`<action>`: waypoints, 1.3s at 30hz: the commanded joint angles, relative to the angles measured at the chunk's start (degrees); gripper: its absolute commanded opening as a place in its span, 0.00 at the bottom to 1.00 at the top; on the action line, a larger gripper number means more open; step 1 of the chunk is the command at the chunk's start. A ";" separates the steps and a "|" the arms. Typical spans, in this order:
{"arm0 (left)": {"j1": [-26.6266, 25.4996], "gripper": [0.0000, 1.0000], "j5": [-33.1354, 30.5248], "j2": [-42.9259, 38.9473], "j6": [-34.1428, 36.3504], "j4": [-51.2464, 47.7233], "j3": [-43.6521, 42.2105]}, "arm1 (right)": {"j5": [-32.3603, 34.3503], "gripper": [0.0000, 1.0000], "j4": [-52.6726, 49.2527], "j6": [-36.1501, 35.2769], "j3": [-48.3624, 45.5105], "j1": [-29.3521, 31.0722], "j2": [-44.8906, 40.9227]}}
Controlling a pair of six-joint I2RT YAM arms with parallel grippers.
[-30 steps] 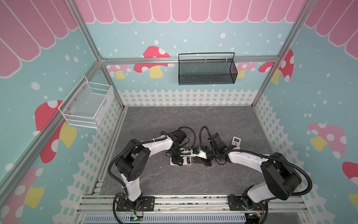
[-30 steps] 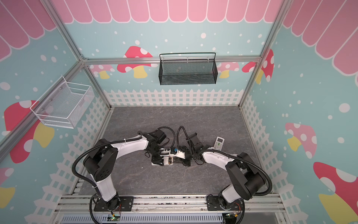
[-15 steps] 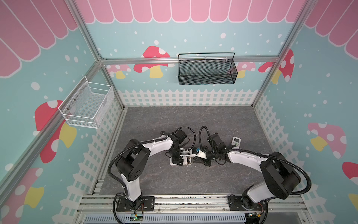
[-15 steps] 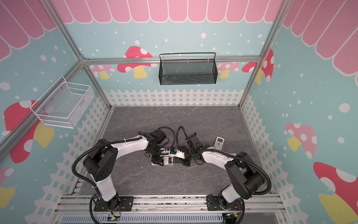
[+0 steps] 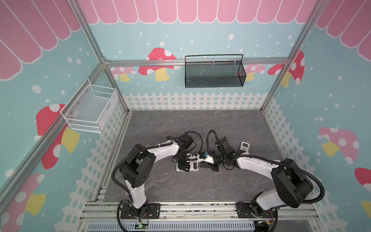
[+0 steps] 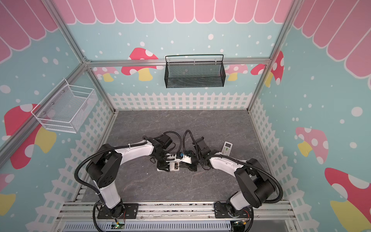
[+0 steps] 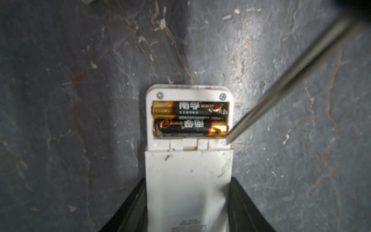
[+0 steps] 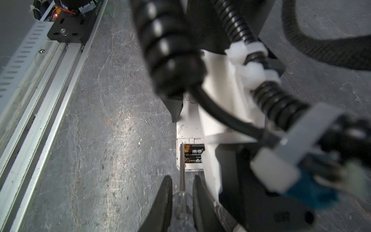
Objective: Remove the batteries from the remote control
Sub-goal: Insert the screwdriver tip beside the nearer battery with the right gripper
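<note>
Gripping the white remote control [image 7: 187, 166] by its long sides, my left gripper [image 7: 188, 180] has its two black fingers [image 7: 132, 209] spread just as wide as the casing and pressed against it, with the remote lying back-up on the grey table [image 7: 70, 120]. Past my fingertips the battery bay lies uncovered, and the batteries [image 7: 190, 120] sit in it: two black cells with gold ends, side by side across the remote, gold ends pointing opposite ways.

My right gripper [image 8: 182, 186] is pinched tight on the clear handle of a screwdriver [image 8: 181, 202]. Its steel shaft slants down to the bay's corner, the tip just beside the gold end of the battery nearer my left fingers. Whether it touches the cell I cannot tell.

In both top views my two wrists meet over the remote near the middle of the table. Beyond my right arm a second remote [image 5: 244, 146] lies face-up toward the table's right side. Farther off, a white mesh basket [image 5: 90, 109] hangs on the left wall and a black mesh basket [image 5: 214, 74] on the back wall.
</note>
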 commanded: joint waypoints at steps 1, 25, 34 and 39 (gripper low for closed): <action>-0.75 0.54 -0.43 1.16 1.64 1.12 -1.89 | -0.64 0.00 0.38 -1.93 -1.17 0.31 -1.30; -0.96 0.54 -0.98 0.89 1.74 1.38 -2.36 | 0.78 0.00 -4.72 -4.89 -0.94 0.89 -0.75; -0.99 0.54 -1.31 0.81 1.68 1.49 -2.36 | 7.90 0.00 -3.92 -7.84 -1.62 3.64 0.15; -0.98 0.54 -1.25 0.72 1.66 1.51 -2.38 | 15.08 0.00 -0.56 -9.66 -4.06 5.56 -1.88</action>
